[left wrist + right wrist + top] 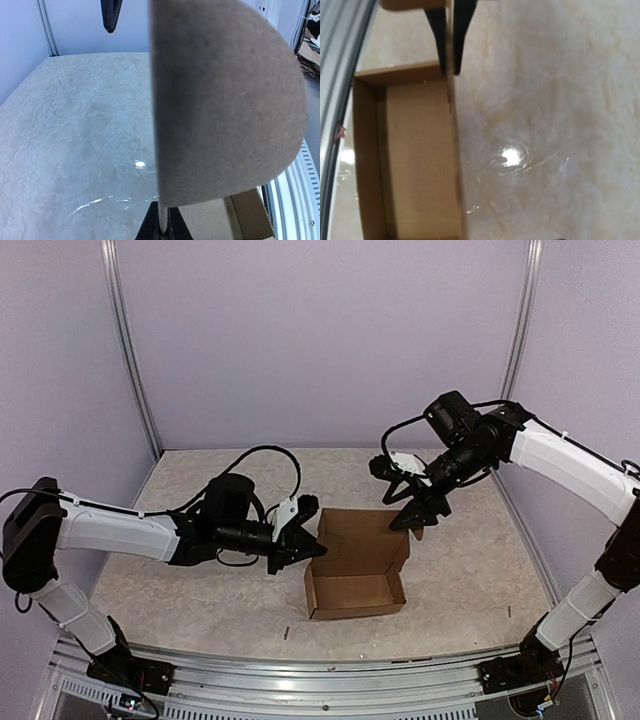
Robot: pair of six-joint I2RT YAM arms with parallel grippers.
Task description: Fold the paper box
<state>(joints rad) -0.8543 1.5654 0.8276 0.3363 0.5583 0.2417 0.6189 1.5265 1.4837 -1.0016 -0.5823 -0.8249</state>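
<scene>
The paper box (355, 578) sits mid-table as a shallow brown tray with its lid (365, 533) standing upright at the back. My left gripper (303, 549) is shut on the lid's left rounded tab (225, 100). In the left wrist view that tab's edge is pinched between the fingertips (165, 227). The right wrist view looks down on the tray (415, 160), and the left gripper's fingers (462, 35) clamp the flap there. My right gripper (415, 518) hovers open over the lid's right top corner, holding nothing. One of its fingers (111, 15) shows in the left wrist view.
The marbled tabletop (200, 590) is walled by lilac panels (320, 340) at the back and sides. A metal rail (320, 680) runs along the near edge by the arm bases. Small dark specks (286, 633) lie in front of the box.
</scene>
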